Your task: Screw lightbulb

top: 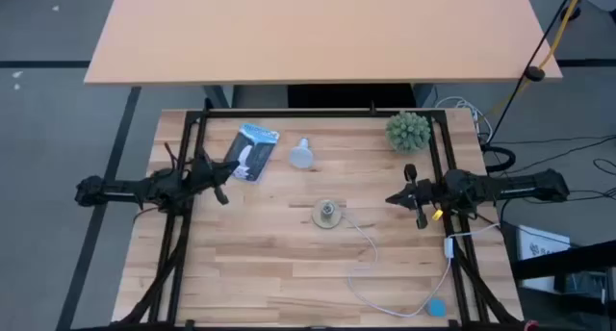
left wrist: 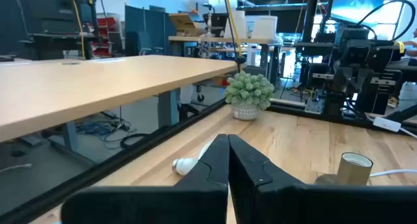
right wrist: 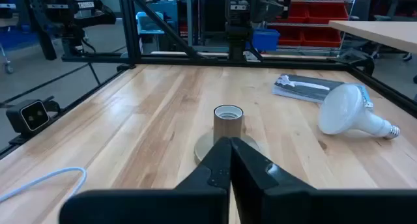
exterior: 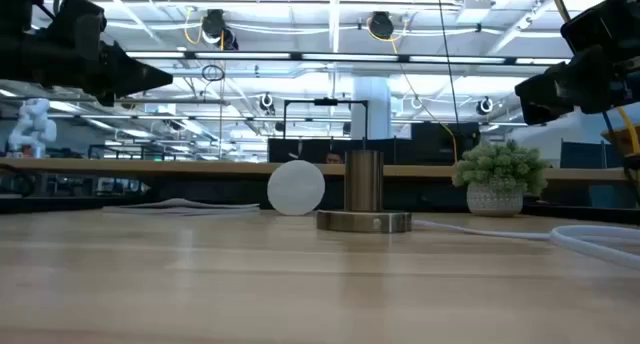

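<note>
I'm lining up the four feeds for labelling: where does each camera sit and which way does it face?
High: overhead, straight down; both arms, left gripper, right gripper.
Low: table height, across the wooden table into the room; arms at top corners.
Left wrist: past its shut gripper toward the spiky green plant.
Right wrist: past its shut gripper toward the tan socket.
All four show the white frosted lightbulb.

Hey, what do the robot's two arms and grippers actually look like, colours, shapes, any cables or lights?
Both arms are dark, nearly black, slim and jointed. The left gripper and right gripper each have two matte black fingers that taper to a wedge-shaped tip, as the wrist views show. Thin dark cables run along the arms, and a small yellow tag sits near the right arm's wrist. No readable markings show.
</note>
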